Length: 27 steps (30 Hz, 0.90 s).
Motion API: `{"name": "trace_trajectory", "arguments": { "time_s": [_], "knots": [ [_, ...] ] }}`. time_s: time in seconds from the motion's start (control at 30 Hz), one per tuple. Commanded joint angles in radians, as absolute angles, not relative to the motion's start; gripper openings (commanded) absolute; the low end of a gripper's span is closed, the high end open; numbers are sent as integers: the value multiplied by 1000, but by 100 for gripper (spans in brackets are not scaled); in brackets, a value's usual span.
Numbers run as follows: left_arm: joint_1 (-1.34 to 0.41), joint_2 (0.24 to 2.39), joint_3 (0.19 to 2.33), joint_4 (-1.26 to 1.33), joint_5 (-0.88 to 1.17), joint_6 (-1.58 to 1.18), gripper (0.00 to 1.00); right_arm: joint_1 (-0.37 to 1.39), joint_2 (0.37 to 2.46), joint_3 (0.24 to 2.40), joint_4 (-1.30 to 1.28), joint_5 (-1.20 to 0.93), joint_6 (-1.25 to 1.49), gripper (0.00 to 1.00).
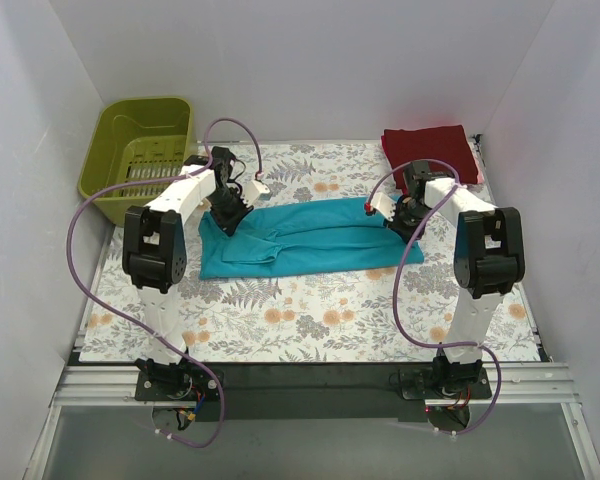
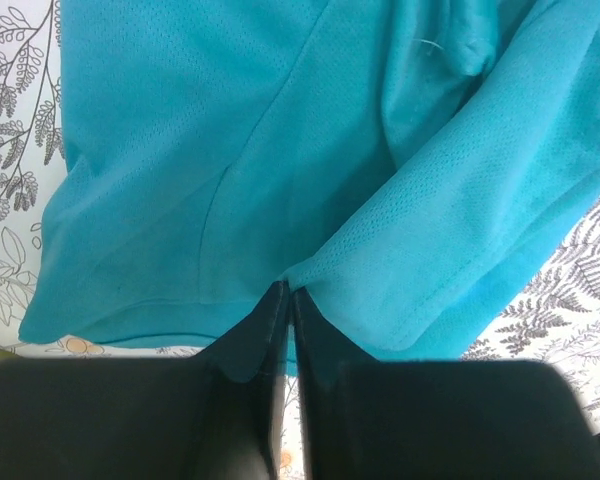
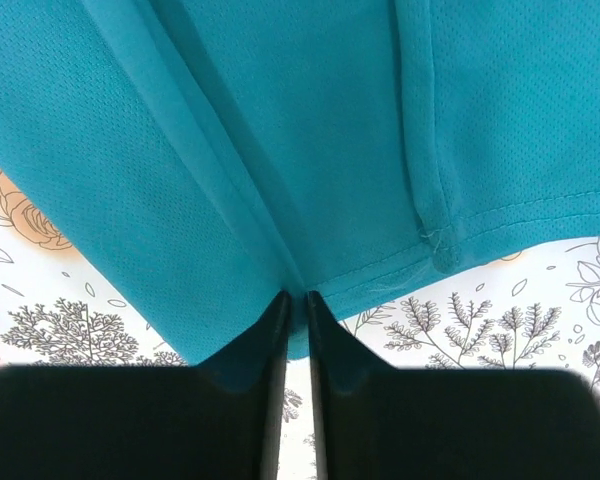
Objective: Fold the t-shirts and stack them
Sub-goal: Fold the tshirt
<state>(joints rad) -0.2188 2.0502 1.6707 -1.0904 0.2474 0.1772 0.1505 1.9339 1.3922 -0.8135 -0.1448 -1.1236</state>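
Observation:
A teal t-shirt [image 1: 300,238] lies folded lengthwise across the middle of the floral cloth. My left gripper [image 1: 227,222] is shut on its left end; the left wrist view shows the black fingers [image 2: 325,340] pinching a fold of teal cloth [image 2: 230,150]. My right gripper [image 1: 392,218] is shut on its right end; the right wrist view shows the fingers [image 3: 335,340] clamped on the hem of the teal cloth [image 3: 310,130]. A dark red folded t-shirt [image 1: 430,150] lies at the back right. The edge of something pink shows under it.
An olive-green plastic basket [image 1: 140,150] stands at the back left, partly off the cloth. White walls close in the left, back and right. The floral tablecloth [image 1: 310,315] covers the table in front of the shirt.

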Motion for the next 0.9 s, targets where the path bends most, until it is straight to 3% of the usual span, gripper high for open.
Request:
{"name": "trace_trajectory", "arguments": {
  "time_s": [0.0, 0.03, 0.07, 0.27, 0.53, 0.57, 0.87],
  "knots": [
    [-213, 2051, 1698, -1061, 232, 144, 12, 146, 1931, 1436, -848, -144, -1146, 21],
    [-209, 2045, 1709, -1066, 242, 126, 24, 146, 1924, 1437, -850, -144, -1140, 26],
    [-204, 2039, 1716, -1074, 251, 115, 28, 144, 1915, 1440, -853, -149, -1126, 32],
    [-189, 1936, 1688, -1140, 327, 29, 42, 146, 1865, 1466, -871, -192, -1056, 35],
    [-189, 1855, 1549, -1171, 397, -181, 47, 166, 1818, 1485, -900, -278, -907, 38],
    [-189, 1845, 1517, -1158, 391, -214, 52, 176, 1812, 1480, -899, -300, -884, 38],
    [-187, 1839, 1402, -1102, 324, -291, 54, 192, 1787, 1421, -896, -319, -851, 39]
  ]
}}
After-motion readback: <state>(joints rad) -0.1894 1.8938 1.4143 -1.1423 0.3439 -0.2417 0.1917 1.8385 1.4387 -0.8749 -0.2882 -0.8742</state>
